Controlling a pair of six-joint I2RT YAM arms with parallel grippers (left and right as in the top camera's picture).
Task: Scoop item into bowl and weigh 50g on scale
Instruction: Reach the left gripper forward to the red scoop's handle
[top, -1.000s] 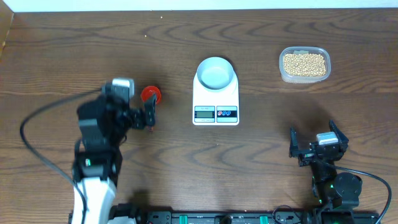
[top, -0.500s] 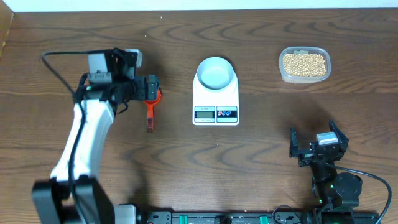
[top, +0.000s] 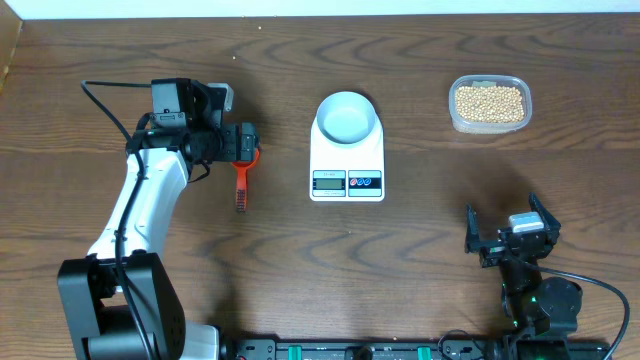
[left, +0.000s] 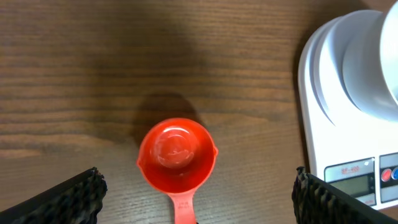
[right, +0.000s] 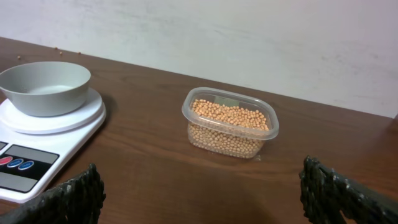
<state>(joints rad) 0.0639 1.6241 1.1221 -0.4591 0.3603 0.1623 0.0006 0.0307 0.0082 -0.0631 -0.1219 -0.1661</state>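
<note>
Resting on scale (top: 347, 158), bowl (top: 347, 117) near left gripper (top: 243, 147)

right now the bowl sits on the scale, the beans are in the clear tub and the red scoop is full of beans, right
Not quite: the red scoop is empty, as the left wrist view shows. The bowl does sit on the scale and the beans are in the clear tub.

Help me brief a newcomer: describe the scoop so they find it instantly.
Find the central white scale. Left of it, below the open left gripper, lies the scoop. It is the only red thing: a small cup with a handle.
</note>
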